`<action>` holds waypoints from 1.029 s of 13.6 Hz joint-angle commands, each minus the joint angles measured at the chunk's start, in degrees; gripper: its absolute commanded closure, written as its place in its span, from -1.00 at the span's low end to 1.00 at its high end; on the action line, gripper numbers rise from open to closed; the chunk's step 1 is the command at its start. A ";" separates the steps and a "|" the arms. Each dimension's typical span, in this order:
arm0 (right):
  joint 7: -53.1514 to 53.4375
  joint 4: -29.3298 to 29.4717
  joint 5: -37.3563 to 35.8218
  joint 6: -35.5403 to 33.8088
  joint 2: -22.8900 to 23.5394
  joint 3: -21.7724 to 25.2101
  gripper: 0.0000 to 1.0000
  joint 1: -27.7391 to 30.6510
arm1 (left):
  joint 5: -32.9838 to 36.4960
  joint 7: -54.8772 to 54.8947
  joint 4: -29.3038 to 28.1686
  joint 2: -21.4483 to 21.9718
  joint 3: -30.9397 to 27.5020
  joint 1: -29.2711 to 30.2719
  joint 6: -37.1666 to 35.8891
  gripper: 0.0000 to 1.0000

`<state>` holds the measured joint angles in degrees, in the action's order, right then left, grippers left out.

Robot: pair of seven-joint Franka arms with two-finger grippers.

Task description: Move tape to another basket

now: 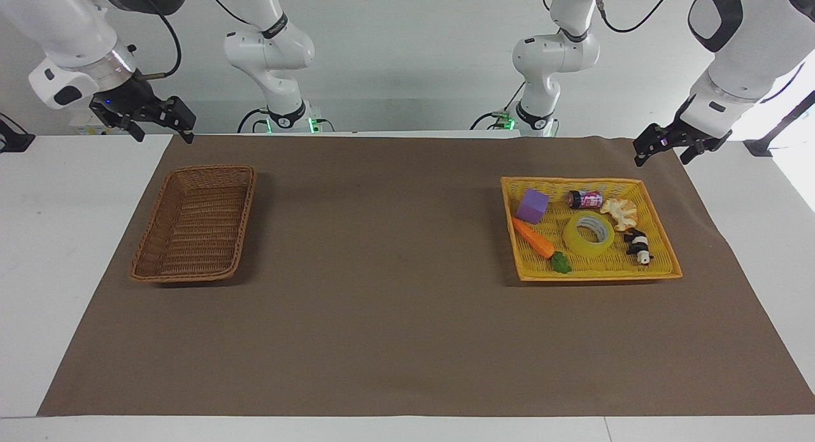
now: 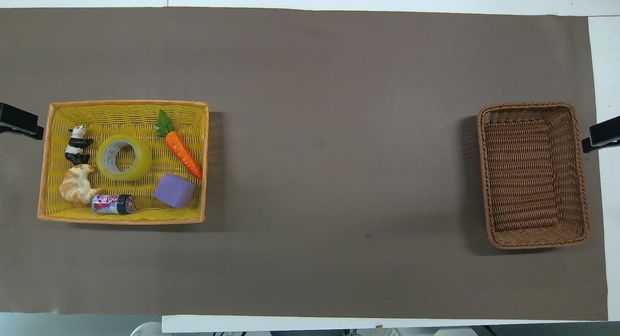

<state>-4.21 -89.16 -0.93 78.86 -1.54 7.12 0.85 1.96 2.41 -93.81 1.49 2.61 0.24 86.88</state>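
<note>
Inside the yellow plastic basket (image 1: 519, 203), the tape (image 1: 589, 234) is lying flat among a can (image 1: 584, 199), purple block (image 1: 532, 206), croissant (image 1: 619, 213), panda (image 1: 638, 244) and carrot (image 1: 533, 238). Toward the right arm's end from it, the wicker basket (image 1: 194, 223) is sitting empty. Both the left gripper (image 1: 668, 148) and right gripper (image 1: 149, 120) are hanging open, well apart from the tape. Everything is resting on a brown mat (image 1: 382, 302).
</note>
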 commanded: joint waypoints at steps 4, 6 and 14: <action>-0.27 -1.02 -0.12 -0.20 -1.01 0.17 -1.00 -0.23 | 0.59 -0.83 -1.28 1.14 -0.24 0.02 0.05 -1.00; -0.27 -1.02 -0.12 -0.20 -1.01 0.17 -1.00 -0.23 | 0.77 -1.26 -2.94 1.84 -0.50 0.38 -0.05 -1.00; -0.27 -1.02 -0.12 -0.20 -1.01 0.17 -1.00 -0.23 | 0.59 -1.44 -34.57 5.29 -0.50 4.33 36.22 -0.99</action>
<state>-4.21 -89.16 -0.93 78.86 -1.54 7.12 0.85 1.97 1.82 -122.85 7.06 1.76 4.08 115.68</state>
